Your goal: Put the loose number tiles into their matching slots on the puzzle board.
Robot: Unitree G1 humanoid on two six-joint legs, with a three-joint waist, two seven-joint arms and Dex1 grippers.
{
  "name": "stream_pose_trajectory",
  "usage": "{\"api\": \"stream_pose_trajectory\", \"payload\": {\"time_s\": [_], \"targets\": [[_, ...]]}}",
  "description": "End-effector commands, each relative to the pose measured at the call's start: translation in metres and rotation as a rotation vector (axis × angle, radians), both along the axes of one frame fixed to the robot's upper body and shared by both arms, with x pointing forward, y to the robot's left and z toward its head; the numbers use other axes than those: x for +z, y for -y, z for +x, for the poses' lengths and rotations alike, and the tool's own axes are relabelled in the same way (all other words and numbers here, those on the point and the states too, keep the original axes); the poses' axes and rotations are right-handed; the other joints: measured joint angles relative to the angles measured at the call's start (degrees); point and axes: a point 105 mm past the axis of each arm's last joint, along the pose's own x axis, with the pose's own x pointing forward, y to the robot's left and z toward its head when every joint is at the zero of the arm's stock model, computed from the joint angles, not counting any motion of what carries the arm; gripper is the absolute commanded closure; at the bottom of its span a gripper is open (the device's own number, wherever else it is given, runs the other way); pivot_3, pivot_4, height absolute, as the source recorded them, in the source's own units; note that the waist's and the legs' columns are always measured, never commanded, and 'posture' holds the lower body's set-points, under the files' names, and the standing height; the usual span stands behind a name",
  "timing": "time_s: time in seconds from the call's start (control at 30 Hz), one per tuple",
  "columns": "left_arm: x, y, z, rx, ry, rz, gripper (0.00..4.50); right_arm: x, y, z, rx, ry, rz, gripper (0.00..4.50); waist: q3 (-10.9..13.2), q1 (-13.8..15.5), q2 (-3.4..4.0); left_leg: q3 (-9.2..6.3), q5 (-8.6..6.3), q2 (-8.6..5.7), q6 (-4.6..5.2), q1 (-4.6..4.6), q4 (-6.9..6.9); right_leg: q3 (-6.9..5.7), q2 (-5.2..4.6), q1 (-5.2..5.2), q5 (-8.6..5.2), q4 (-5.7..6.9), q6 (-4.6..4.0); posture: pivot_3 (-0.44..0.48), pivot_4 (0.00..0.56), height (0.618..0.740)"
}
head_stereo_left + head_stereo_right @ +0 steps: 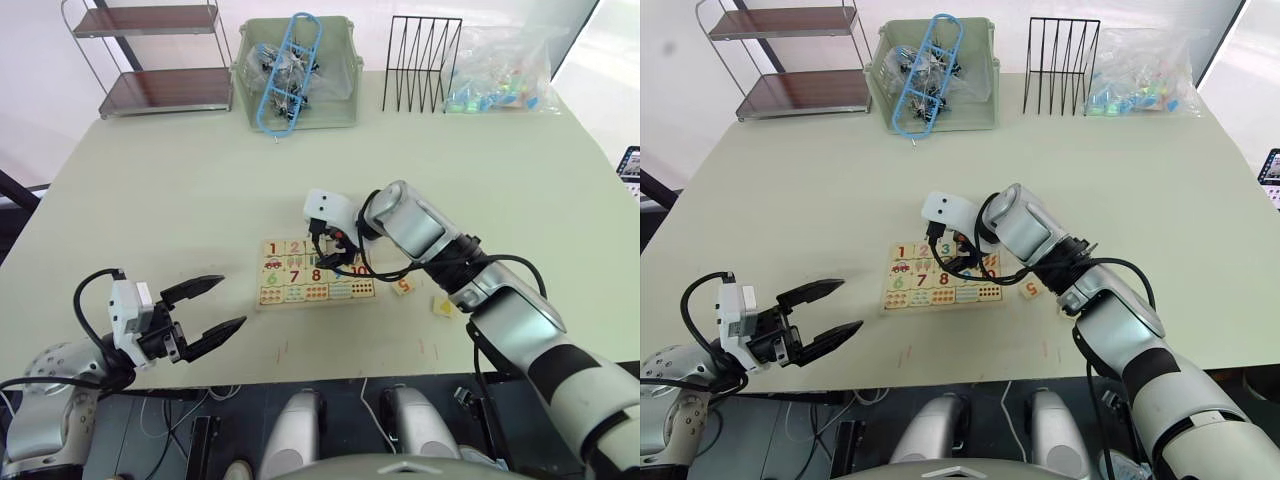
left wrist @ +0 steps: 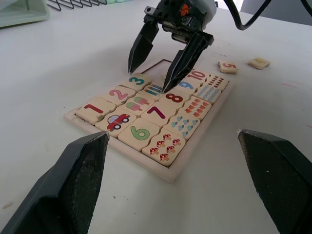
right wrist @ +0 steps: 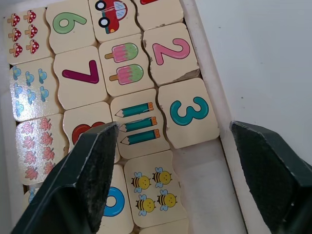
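Observation:
The puzzle board (image 1: 315, 272) lies at the table's near middle. Its top row holds a red 1 (image 2: 94, 109), a pink 2 (image 3: 171, 50) and a teal 3 (image 3: 189, 113); the recess (image 3: 204, 187) beside the 3 is bare. My right gripper (image 2: 148, 80) hovers open just over the 3 and that bare slot, with nothing between its fingers. Two loose number tiles lie on the table right of the board: an orange 5 (image 1: 403, 286) and a yellow-marked one (image 1: 443, 305). My left gripper (image 1: 232, 302) is open and empty, near the front edge to the left of the board.
Along the far edge stand a metal shelf (image 1: 160, 60), a green bin (image 1: 295, 70) with a blue frame sticking out, a black wire rack (image 1: 420, 65) and a plastic bag of coloured pieces (image 1: 500, 75). Bare table surrounds the board.

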Motion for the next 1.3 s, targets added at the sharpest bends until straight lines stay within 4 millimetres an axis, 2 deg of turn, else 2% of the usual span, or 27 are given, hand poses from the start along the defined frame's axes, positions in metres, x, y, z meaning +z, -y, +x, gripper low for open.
{"api": "stream_pose_trajectory", "payload": {"time_s": [0.03, 0.4, 0.43, 0.5, 0.6, 0.67, 0.83, 0.93, 1.23, 1.3], "targets": [[0.011, 0.003, 0.0, -0.017, 0.039, 0.007, 0.0, 0.014, -0.004, -0.002, 0.036, 0.025, 0.04, 0.71, 0.0, 0.0, 0.0, 0.0, 0.0, 0.0, 0.0, 0.0, 0.0, 0.0, 0.0, 0.0, 0.0, 0.0, 0.0, 0.0, 0.15, 0.739], [0.013, 0.004, 0.001, -0.017, 0.044, 0.007, 0.0, 0.03, 0.0, 0.004, 0.034, 0.069, 0.228, 0.71, 0.0, 0.01, 0.0, 0.0, 0.0, 0.0, 0.0, 0.0, 0.0, 0.0, 0.0, 0.0, 0.0, 0.0, 0.0, 0.0, 0.15, 0.739], [0.013, 0.004, 0.001, -0.016, 0.045, 0.007, 0.0, 0.033, 0.0, 0.005, 0.038, 0.078, 0.254, 1.24, 0.0, 0.01, 0.0, -0.01, 0.0, 0.0, 0.0, -0.01, -0.01, 0.0, 0.0, 0.0, 0.0, 0.0, 0.0, 0.0, 0.15, 0.739], [0.014, 0.004, 0.001, -0.016, 0.046, 0.008, 0.0, 0.036, 0.0, 0.006, 0.042, 0.092, 0.299, 2.01, 0.0, 0.01, 0.0, 0.0, 0.0, 0.0, 0.0, 0.0, -0.01, 0.0, 0.0, 0.0, 0.0, 0.0, 0.0, 0.0, 0.15, 0.739], [0.014, 0.004, 0.002, -0.016, 0.046, 0.01, 0.0, 0.039, -0.002, 0.007, 0.04, 0.1, 0.378, 3.57, 0.0, -0.02, 0.0, 0.0, 0.0, 0.0, 0.0, 0.0, -0.01, 0.0, 0.01, 0.0, 0.0, 0.0, 0.0, 0.0, 0.15, 0.739], [0.015, 0.004, 0.002, -0.017, 0.047, 0.011, 0.0, 0.036, -0.003, 0.008, 0.041, 0.119, 0.396, 4.36, 0.0, -0.04, 0.0, 0.01, 0.0, 0.0, 0.0, 0.0, -0.01, 0.02, 0.03, 0.0, 0.0, 0.0, 0.0, 0.0, 0.15, 0.739], [0.015, 0.004, 0.003, -0.018, 0.048, 0.012, 0.0, 0.033, -0.007, 0.007, 0.045, 0.133, 0.478, 4.36, 0.0, 0.0, -0.01, 0.02, 0.0, 0.01, 0.0, 0.0, 0.0, 0.01, 0.09, 0.01, 0.01, 0.0, 0.01, 0.0, 0.15, 0.739], [0.016, 0.005, 0.004, -0.019, 0.048, 0.012, 0.0, 0.024, -0.006, 0.008, 0.037, 0.134, 0.48, 4.36, 0.0, 0.0, -0.01, 0.03, 0.0, 0.01, -0.01, 0.0, 0.0, 0.02, 0.12, 0.01, 0.0, 0.01, 0.01, 0.0, 0.15, 0.739], [0.016, 0.004, 0.004, -0.013, 0.047, 0.015, 0.0, -0.021, 0.002, 0.005, 0.031, 0.089, 0.388, 4.36, 0.0, -0.07, 0.0, 0.04, 0.01, 0.01, -0.02, 0.01, 0.0, 0.03, 0.19, 0.02, 0.01, 0.02, 0.01, 0.0, 0.15, 0.739], [0.016, 0.004, 0.004, -0.012, 0.047, 0.016, 0.0, -0.025, 0.005, 0.007, 0.019, 0.096, 0.375, 4.36, -0.01, -0.07, -0.01, 0.07, 0.01, 0.02, -0.01, 0.06, 0.0, 0.06, 0.19, 0.03, 0.0, 0.03, 0.01, 0.0, 0.15, 0.739]]}}
